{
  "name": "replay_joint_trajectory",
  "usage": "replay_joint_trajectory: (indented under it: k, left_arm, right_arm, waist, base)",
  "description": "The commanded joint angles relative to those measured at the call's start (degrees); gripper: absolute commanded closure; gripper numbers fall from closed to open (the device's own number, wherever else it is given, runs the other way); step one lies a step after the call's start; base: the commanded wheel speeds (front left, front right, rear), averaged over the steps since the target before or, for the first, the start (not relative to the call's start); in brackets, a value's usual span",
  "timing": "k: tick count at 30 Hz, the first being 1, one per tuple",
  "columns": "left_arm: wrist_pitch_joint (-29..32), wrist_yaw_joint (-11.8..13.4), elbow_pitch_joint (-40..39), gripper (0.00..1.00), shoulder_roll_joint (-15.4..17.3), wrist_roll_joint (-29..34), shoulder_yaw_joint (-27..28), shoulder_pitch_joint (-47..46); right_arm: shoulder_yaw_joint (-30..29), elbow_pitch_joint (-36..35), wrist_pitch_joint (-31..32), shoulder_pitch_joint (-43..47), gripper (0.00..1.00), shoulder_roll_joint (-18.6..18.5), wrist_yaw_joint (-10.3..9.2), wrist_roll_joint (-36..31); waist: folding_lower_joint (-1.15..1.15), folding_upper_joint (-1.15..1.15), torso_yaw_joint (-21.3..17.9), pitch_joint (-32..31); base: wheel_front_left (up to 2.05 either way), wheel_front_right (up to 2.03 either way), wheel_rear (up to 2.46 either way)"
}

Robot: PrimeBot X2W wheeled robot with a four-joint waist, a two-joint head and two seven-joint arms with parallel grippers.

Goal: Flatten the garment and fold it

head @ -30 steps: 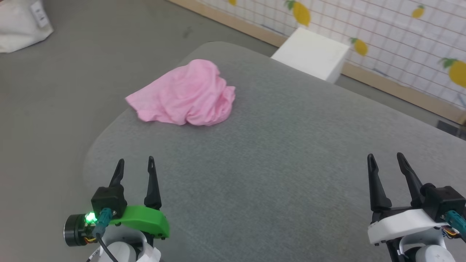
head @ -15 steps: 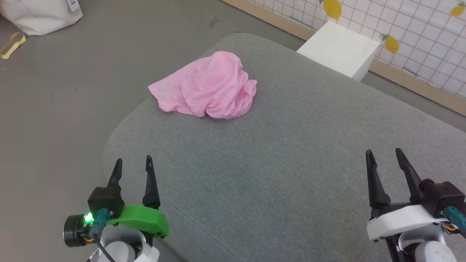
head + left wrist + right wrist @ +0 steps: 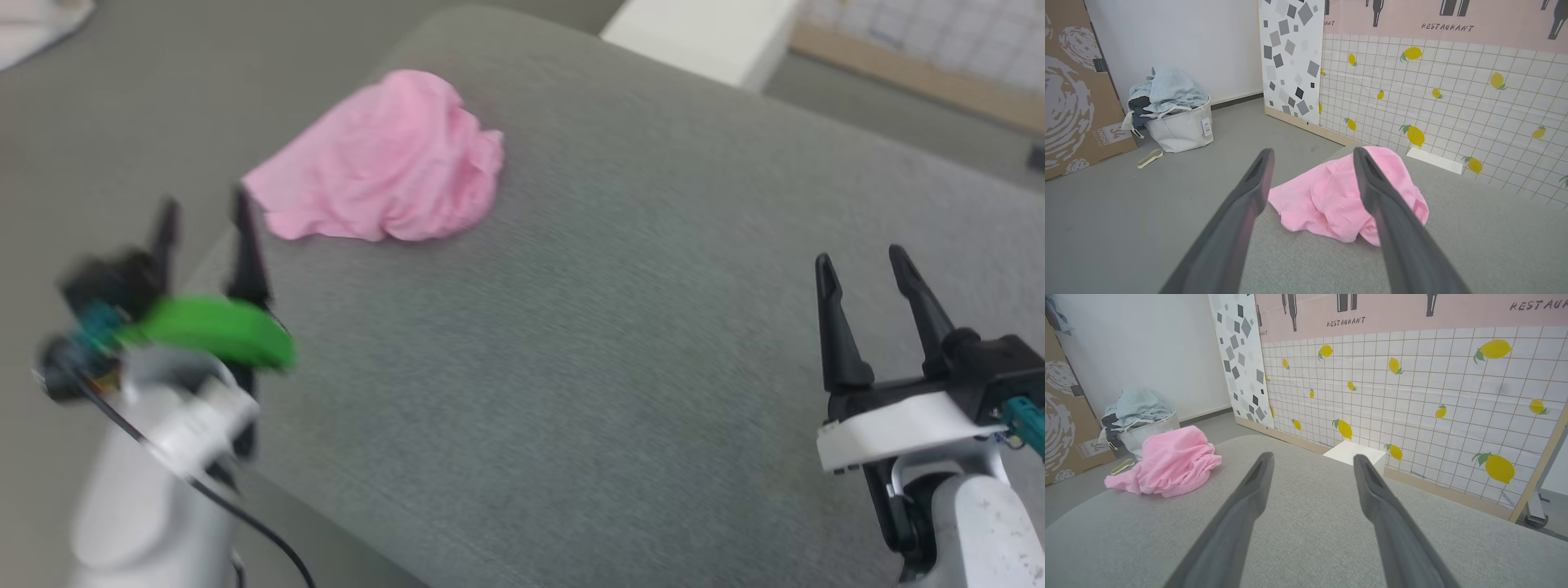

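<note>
The garment (image 3: pixel 380 163) is a crumpled light-pink cloth bunched in a heap near the far left corner of the grey cushioned surface (image 3: pixel 620 327). It also lies ahead of the fingers in the left wrist view (image 3: pixel 1331 200) and off to the left in the right wrist view (image 3: pixel 1163 461). My left gripper (image 3: pixel 204 216) is open, blurred, and stands just short of the garment's near left edge, holding nothing. At the lower right my right gripper (image 3: pixel 861 269) is open and empty, far from the garment.
A white box (image 3: pixel 702 37) stands beyond the surface's far edge by the lemon-patterned wall (image 3: pixel 1412 384). A white bag full of cloths (image 3: pixel 1171 110) and a cardboard sheet (image 3: pixel 1073 90) stand on the grey floor (image 3: pixel 1126 212) to the left.
My left gripper has risen and moved forward toward the garment. The head camera has tilted, shifting the whole picture. The right gripper has moved slightly forward.
</note>
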Motion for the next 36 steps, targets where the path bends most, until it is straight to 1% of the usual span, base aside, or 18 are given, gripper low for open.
replay_joint_trajectory:
  k: [1, 5, 6, 8, 11, 14, 17, 19, 20, 24, 26, 28, 29, 30, 31, 32, 33, 36]
  left_arm:
    - [1.05, -0.65, 0.81, 0.00, 1.28, -1.63, 1.15, -3.17]
    - [7.07, -1.76, 4.33, 0.00, 4.83, -5.58, 4.61, -9.87]
    - [9.47, -2.14, 5.69, 0.00, 6.87, -5.70, 4.97, -11.44]
    - [14.07, -2.90, 8.30, 0.00, 9.45, -7.16, 5.89, -14.15]
    - [21.99, -2.92, 10.98, 0.00, 12.79, -10.16, 7.96, -16.81]
    - [30.92, -1.89, 12.36, 0.00, 15.25, -14.72, 10.97, -18.72]
    - [38.59, 0.30, 12.69, 0.00, 16.67, -18.37, 13.36, -19.24]
    - [43.30, 2.45, 12.45, 0.00, 17.44, -19.87, 14.40, -18.50]
    - [45.47, 3.99, 12.27, 0.00, 17.83, -20.25, 14.88, -17.74]
    - [51.23, 9.21, 10.57, 0.00, 18.40, -20.99, 16.32, -13.85]
    - [53.24, 11.28, 9.12, 0.00, 17.96, -21.41, 16.80, -11.79]
    - [55.18, 12.51, 7.45, 0.00, 17.07, -22.07, 16.80, -9.95]
    - [55.83, 12.87, 6.61, 0.08, 16.84, -22.21, 16.70, -9.18]
    - [56.10, 13.00, 5.47, 0.22, 16.80, -22.06, 16.50, -8.33]
    - [55.45, 12.91, 4.47, 0.93, 17.00, -21.62, 16.46, -7.83]
    - [53.50, 12.64, 3.28, 1.00, 17.43, -20.65, 16.58, -7.41]
    - [51.05, 12.17, 2.37, 1.00, 17.81, -19.62, 16.75, -7.23]
    - [36.93, 11.25, 0.19, 1.00, 19.11, -13.62, 17.54, -7.65]
  right_arm:
    - [0.03, -0.46, 0.01, -1.28, 0.00, -0.06, -0.08, -0.45]
    - [0.23, -0.65, -0.49, -3.17, 0.00, -0.06, -0.08, -0.42]
    - [0.44, -0.72, -0.69, -3.81, 0.00, -0.06, -0.08, -0.35]
    - [0.57, -0.61, -1.27, -4.91, 0.00, -0.06, -0.08, -0.21]
    - [1.12, -0.43, -2.21, -6.65, 0.00, -0.06, -0.08, 0.36]
    - [1.44, -0.34, -3.21, -8.17, 0.00, -0.06, -0.08, 1.12]
    - [1.66, 0.07, -4.11, -9.04, 0.00, -0.06, -0.08, 1.91]
    - [1.80, 0.66, -4.68, -9.40, 0.00, -0.06, -0.08, 2.46]
    - [1.94, 1.03, -4.96, -9.56, 0.00, -0.06, -0.08, 2.62]
    - [2.48, 2.25, -5.96, -10.07, 0.00, -0.06, -0.08, 3.38]
    - [2.43, 2.70, -6.33, -10.21, 0.00, -0.06, -0.08, 3.51]
    - [2.20, 3.21, -6.59, -10.31, 0.00, -0.06, -0.08, 3.47]
    - [2.10, 3.40, -6.68, -10.37, 0.00, -0.06, -0.08, 3.46]
    - [2.04, 3.64, -6.78, -10.45, 0.00, -0.06, -0.08, 3.35]
    - [2.08, 3.82, -6.86, -10.52, 0.00, -0.06, -0.08, 3.30]
    - [2.17, 4.07, -6.97, -10.60, 0.00, -0.06, -0.08, 3.33]
    - [2.25, 4.31, -7.06, -10.63, 0.00, -0.06, -0.08, 3.32]
    - [2.35, 5.22, -7.31, -10.19, 0.00, -0.06, -0.08, 3.57]
  waist:
    - [0.00, 0.00, -9.35, 9.52]
    - [0.00, 0.00, -15.07, 15.14]
    - [0.00, 0.00, -16.76, 16.75]
    - [0.00, 0.00, -19.28, 19.11]
    - [0.00, 0.00, -23.11, 22.28]
    - [0.00, 0.00, -26.42, 25.47]
    - [0.00, 0.00, -28.77, 27.82]
    - [0.00, 0.00, -29.98, 28.98]
    - [0.00, 0.00, -30.52, 29.45]
    - [0.00, 0.00, -31.80, 30.19]
    - [0.00, 0.00, -31.95, 30.09]
    - [0.00, 0.00, -31.74, 29.55]
    - [0.00, 0.00, -31.58, 29.24]
    - [0.00, 0.00, -31.33, 28.70]
    - [0.00, 0.00, -31.14, 28.22]
    - [0.00, 0.00, -30.90, 27.44]
    - [0.00, 0.00, -30.70, 26.64]
    - [0.00, 0.00, -29.86, 23.33]
  base:
    - [0.00, 0.00, 0.00]
    - [0.00, 0.00, 0.00]
    - [0.00, 0.00, 0.00]
    - [0.00, 0.00, 0.00]
    - [0.00, 0.00, 0.00]
    - [0.00, 0.00, 0.00]
    - [0.00, 0.00, 0.00]
    - [0.00, 0.00, 0.00]
    - [0.00, 0.00, 0.00]
    - [0.00, 0.00, 0.00]
    - [0.00, 0.00, 0.00]
    - [0.00, 0.00, 0.00]
    - [0.00, 0.00, 0.00]
    - [0.00, 0.00, 0.00]
    - [0.00, 0.00, 0.00]
    - [0.00, 0.00, 0.00]
    - [0.00, 0.00, 0.00]
    - [0.00, 0.00, 0.00]
